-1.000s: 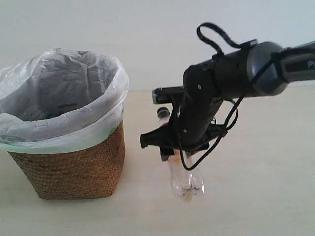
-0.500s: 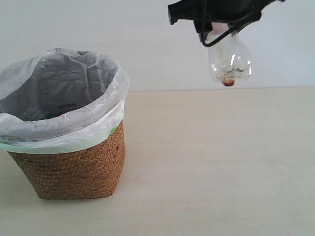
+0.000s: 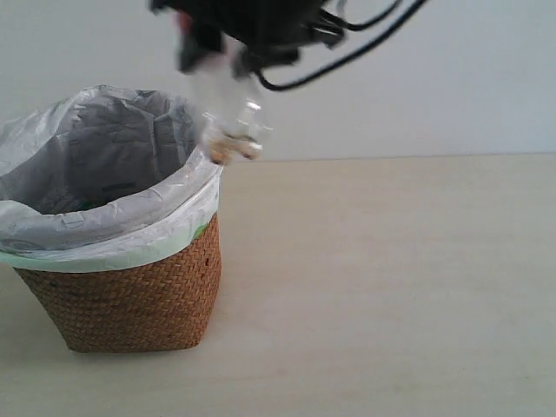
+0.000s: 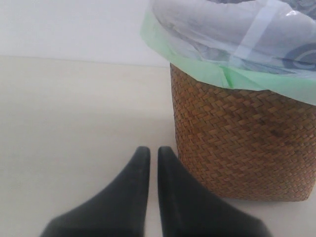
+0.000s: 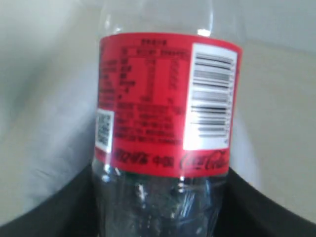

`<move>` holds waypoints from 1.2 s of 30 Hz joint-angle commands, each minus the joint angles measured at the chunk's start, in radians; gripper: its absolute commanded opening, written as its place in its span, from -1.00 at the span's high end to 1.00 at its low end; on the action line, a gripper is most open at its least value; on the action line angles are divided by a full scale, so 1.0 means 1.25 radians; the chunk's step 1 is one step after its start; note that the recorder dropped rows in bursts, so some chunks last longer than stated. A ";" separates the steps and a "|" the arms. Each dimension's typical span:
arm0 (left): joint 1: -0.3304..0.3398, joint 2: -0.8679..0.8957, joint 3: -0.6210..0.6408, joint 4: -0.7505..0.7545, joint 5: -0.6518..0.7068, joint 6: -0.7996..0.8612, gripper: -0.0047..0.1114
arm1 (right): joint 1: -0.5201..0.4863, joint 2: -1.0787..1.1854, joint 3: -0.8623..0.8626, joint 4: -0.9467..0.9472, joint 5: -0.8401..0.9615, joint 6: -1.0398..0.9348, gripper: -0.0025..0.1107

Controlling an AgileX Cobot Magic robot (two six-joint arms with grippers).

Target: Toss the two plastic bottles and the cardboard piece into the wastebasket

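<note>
Beige tabletop [image 3: 391,287], right fingers [image 5: 47,217] clamping red-label bottle [image 3: 228,122] above wastebasket [image 3: 130,295] rim, left fingers [image 4: 123,197] together, empty

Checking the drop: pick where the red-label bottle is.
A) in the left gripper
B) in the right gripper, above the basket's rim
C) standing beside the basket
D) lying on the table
B: the right gripper clamps the bottle, which hangs over the basket rim.

Wicker baskets: one wastebasket [image 3: 122,300].
Bottles: one red-label bottle [image 5: 163,113].
Bag liners: one plastic bag [image 3: 113,236].
Grippers: two, left gripper [image 4: 149,159] and right gripper [image 3: 224,42].
</note>
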 commanded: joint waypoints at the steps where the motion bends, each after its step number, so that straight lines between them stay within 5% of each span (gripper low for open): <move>1: 0.003 -0.002 0.002 0.002 -0.002 -0.007 0.82 | 0.031 -0.002 -0.025 0.104 -0.238 -0.031 -0.74; 2: 0.003 -0.002 0.002 0.002 -0.002 -0.007 0.82 | 0.031 0.004 -0.025 0.064 -0.224 0.014 -0.89; 7: 0.003 -0.002 0.002 0.002 -0.002 -0.007 0.82 | 0.031 0.020 -0.025 -0.143 -0.079 0.149 -0.85; 17: 0.003 -0.002 0.002 0.002 -0.002 -0.007 0.82 | 0.031 0.010 -0.025 -0.185 0.026 0.156 -0.82; 21: 0.003 -0.002 0.002 0.002 -0.002 -0.007 0.82 | 0.031 0.005 -0.025 -0.222 0.091 0.158 -0.33; 25: 0.003 -0.002 0.002 0.002 -0.002 -0.007 0.82 | 0.031 -0.005 -0.025 -0.270 0.168 0.146 0.91; 36: 0.003 -0.002 0.002 0.002 -0.002 -0.007 0.82 | 0.033 -0.080 0.033 -0.336 0.278 0.113 0.93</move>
